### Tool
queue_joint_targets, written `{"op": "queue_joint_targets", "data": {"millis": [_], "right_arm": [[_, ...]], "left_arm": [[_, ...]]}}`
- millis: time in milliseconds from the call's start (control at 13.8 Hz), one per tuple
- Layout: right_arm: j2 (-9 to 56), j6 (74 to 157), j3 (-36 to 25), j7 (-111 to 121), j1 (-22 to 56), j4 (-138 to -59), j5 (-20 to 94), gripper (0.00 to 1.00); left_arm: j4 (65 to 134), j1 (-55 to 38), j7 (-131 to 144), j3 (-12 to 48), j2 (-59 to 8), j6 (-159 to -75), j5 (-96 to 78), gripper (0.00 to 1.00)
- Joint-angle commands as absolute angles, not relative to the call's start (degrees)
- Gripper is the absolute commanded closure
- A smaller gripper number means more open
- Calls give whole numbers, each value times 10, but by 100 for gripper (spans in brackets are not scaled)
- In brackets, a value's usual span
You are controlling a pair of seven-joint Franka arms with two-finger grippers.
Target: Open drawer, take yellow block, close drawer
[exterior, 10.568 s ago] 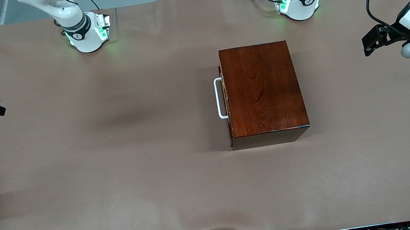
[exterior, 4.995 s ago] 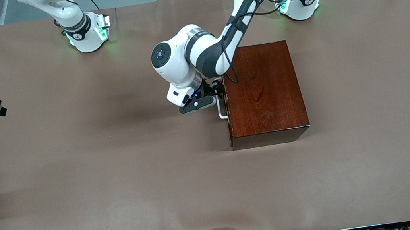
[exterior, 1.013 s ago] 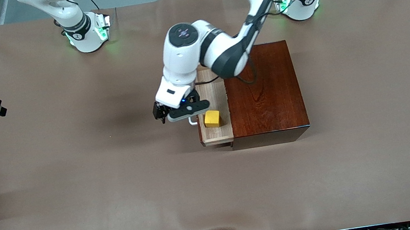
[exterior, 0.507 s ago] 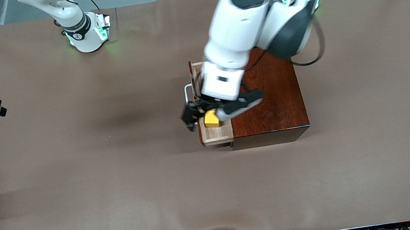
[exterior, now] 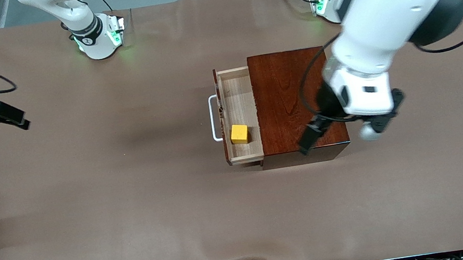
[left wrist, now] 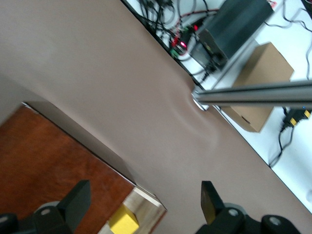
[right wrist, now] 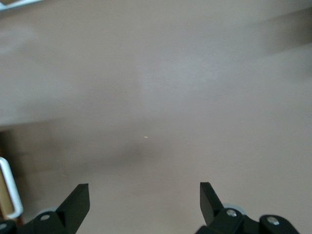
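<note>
**Waiting on the pick: drawer out, block still inside**

Spanning the whole front view, the brown-covered table [exterior: 133, 207] carries only the mahogany box [exterior: 295, 98], set toward the left arm's end. The drawer [exterior: 237, 102] stands pulled partway out of the box toward the right arm's end, which leaves its pale wood tray open from above; that looks like enough room for a top-down pick. Its white handle [exterior: 213, 119] faces the right arm's end.

The left gripper [exterior: 311, 134] is over the box's corner nearest the front camera, fingers [left wrist: 78, 202] spread wide and empty, clear of the tray. The right gripper [exterior: 3, 117] hangs over the table top at its own end, also wide and empty; its arm seems the likelier one to reach in.

The yellow block [exterior: 239, 134] sits in the tray, in the part nearer the front camera.

No brand, label or legible writing shows on the box, drawer or block.
</note>
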State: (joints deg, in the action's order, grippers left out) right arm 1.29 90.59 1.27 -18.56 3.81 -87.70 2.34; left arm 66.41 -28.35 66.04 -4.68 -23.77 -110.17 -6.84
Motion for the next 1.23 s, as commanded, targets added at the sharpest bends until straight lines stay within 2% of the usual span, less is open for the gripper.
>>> {"op": "queue_joint_targets", "data": {"millis": [0,434,941,1158], "right_arm": [[25,932,11,-325,104,-879,28,0],[88,994,11,-700,234,-859,21,0],[228,998,9,-1066,372,-739,17,0],[273,1026,7,-1184,413,-695,13,0]], "left_arm": [[686,-258,620,-45,-208,-1052,-74,0],[700,-168,441,-45,-172,-948,-73,0],[801,-133,300,-43,-107,-945,-4,0],[830,-113,185,-44,-91,-944,-4,0]]}}
